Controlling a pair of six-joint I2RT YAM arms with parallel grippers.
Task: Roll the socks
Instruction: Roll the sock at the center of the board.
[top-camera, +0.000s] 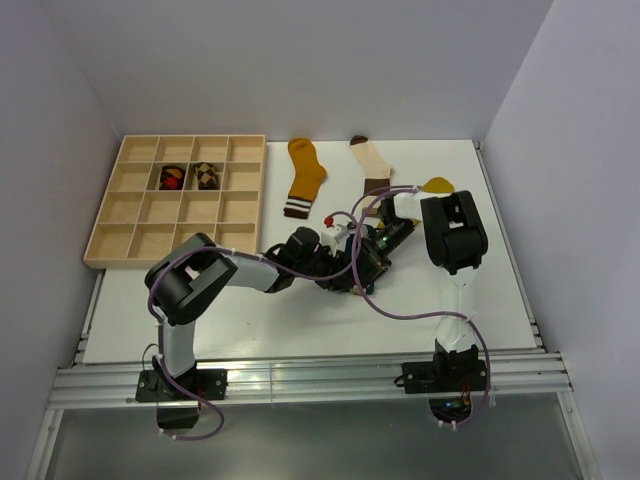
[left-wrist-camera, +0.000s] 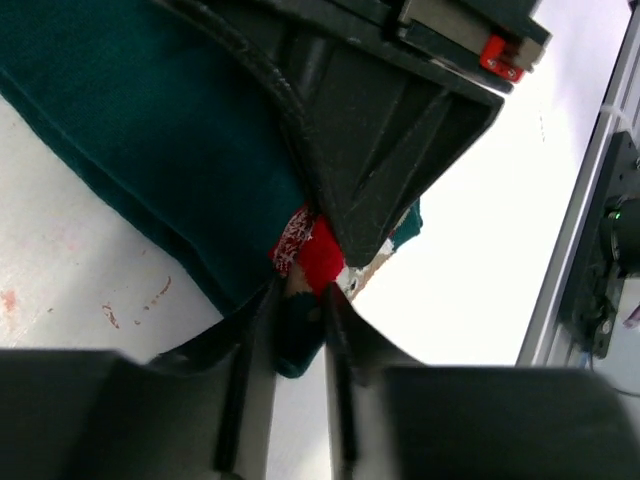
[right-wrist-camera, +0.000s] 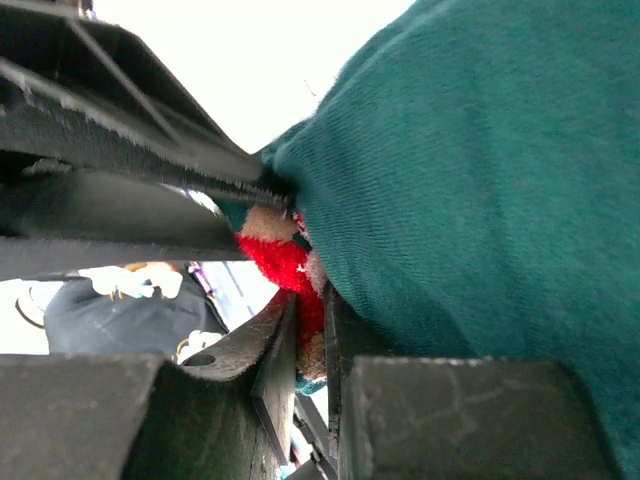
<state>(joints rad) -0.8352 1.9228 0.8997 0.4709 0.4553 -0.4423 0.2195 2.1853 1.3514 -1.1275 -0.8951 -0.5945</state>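
A teal sock (left-wrist-camera: 150, 130) with a red and cream patch (left-wrist-camera: 318, 252) lies on the white table between both grippers. My left gripper (left-wrist-camera: 294, 325) is shut on the sock's edge by the red patch. My right gripper (right-wrist-camera: 311, 335) is shut on the same red and cream part, with the teal fabric (right-wrist-camera: 480, 180) bulging beside it. In the top view the two grippers, left (top-camera: 335, 262) and right (top-camera: 362, 260), meet at mid-table and hide the teal sock. A mustard sock (top-camera: 305, 178), a cream sock with brown bands (top-camera: 372, 165) and a yellow sock (top-camera: 437, 185) lie flat at the back.
A wooden compartment tray (top-camera: 135, 205) stands at the back left, with a rolled sock in each of two cells (top-camera: 172, 177) (top-camera: 208, 176). The right arm's cables (top-camera: 400, 310) loop over the table. The table's metal front rail (left-wrist-camera: 590, 200) runs near the grippers.
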